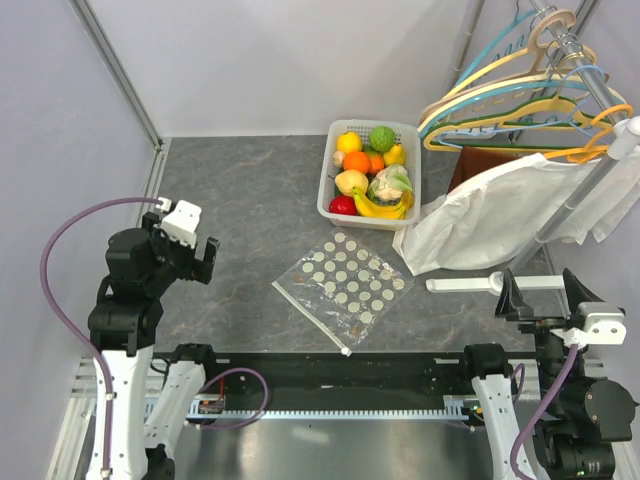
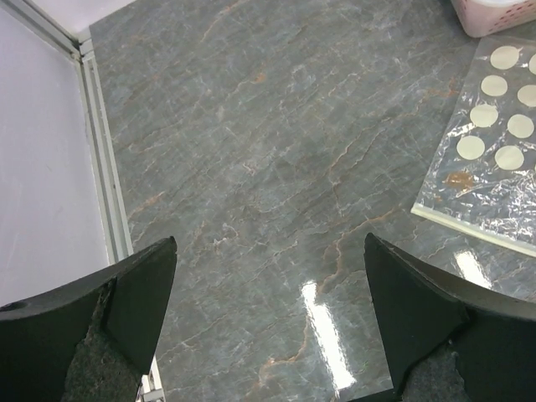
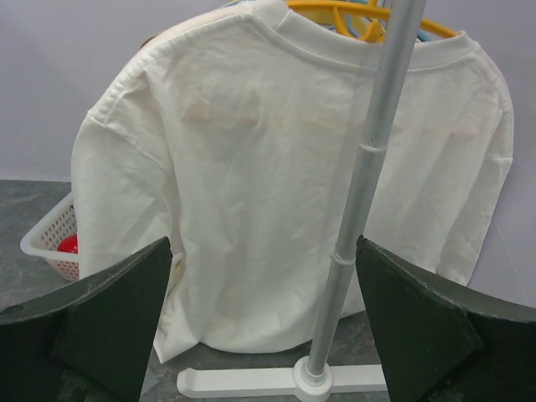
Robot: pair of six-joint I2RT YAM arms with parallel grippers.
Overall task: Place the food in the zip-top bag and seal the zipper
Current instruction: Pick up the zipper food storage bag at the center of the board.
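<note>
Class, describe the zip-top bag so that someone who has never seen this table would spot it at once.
On the grey marble table, find the white basket of toy food at the far side. Just nearer than it lies a flat zip-top bag, turned like a diamond. Unlike the white shirt to its right, it is clear, printed with pale round dots.

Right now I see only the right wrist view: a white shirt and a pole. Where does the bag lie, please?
Observer: The zip-top bag lies flat on the table, in the middle, left of the shirt.
Operator: And the food?
Observer: The food sits in the white basket, beyond the bag, farther from the arms.
Operator: Is the left pincer busy?
Observer: No, the left pincer is open and holds nothing, over bare table left of the bag.
</note>
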